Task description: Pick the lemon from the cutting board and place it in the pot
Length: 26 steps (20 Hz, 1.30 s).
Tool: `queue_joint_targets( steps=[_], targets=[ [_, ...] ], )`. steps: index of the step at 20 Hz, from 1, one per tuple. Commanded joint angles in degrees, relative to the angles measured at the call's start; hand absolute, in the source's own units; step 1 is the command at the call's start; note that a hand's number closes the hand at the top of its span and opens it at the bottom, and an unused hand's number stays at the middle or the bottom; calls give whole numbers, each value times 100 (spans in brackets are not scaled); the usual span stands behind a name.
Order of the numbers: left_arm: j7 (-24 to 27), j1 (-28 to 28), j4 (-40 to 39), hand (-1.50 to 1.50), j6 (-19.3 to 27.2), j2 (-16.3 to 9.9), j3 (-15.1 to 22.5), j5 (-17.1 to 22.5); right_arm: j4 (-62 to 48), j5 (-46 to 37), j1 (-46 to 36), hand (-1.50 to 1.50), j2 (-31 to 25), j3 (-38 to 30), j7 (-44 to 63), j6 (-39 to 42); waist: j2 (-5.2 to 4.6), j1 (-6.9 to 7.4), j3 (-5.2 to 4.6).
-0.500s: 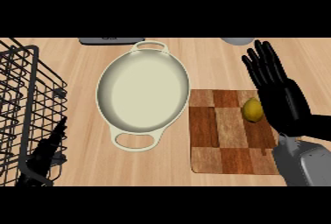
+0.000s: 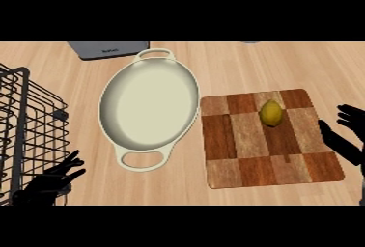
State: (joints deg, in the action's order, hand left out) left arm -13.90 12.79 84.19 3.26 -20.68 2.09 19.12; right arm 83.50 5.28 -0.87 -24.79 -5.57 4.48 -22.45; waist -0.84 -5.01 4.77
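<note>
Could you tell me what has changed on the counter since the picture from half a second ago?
The right hand, earlier open over the lemon, has drawn back to the view's right edge, beside the cutting board; nothing was taken hold of. The lemon remains on the board, the pot holds nothing, and the left hand rests by the wire rack.

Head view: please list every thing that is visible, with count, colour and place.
lemon: one, yellow, on the cutting board's upper middle part
cutting board: one, brown wooden patchwork, right of centre on the counter
pot: one, cream, oval with two handles, centre, left of the board
wire rack: one, black, left edge
grey object: one, grey, top edge, partly cut off
counter: one, light wood
left hand: one, black, lower left
right hand: one, black, right edge beside the board
</note>
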Motion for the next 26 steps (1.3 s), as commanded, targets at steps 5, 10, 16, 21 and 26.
queue_joint_targets(
  steps=[5, 10, 16, 21, 26],
  targets=[
    [597, -419, 538, 0, 283, -442, -583, -984, -49, -1702, 779, -150, -198, -142, -32, -1892, 154, 82, -473],
    [512, -519, 809, 0, -245, -62, -1073, -1628, 45, -2234, 962, -150, -116, 312, 889, -1941, 102, 394, -501],
    [337, -869, 920, 0, -660, 475, -1252, -2195, 264, -2671, 487, -150, -544, 745, 2472, -1123, 52, 597, -518],
    [220, -1013, 1023, 0, -1077, 791, -1452, -2473, 152, -2707, 137, -150, -853, 1170, 3835, 46, 31, 757, -511],
    [139, -1231, 931, 0, -951, 761, -1420, -2490, 134, -2300, -478, -150, -927, 1537, 5025, 1294, 34, 784, -498]
  ],
)
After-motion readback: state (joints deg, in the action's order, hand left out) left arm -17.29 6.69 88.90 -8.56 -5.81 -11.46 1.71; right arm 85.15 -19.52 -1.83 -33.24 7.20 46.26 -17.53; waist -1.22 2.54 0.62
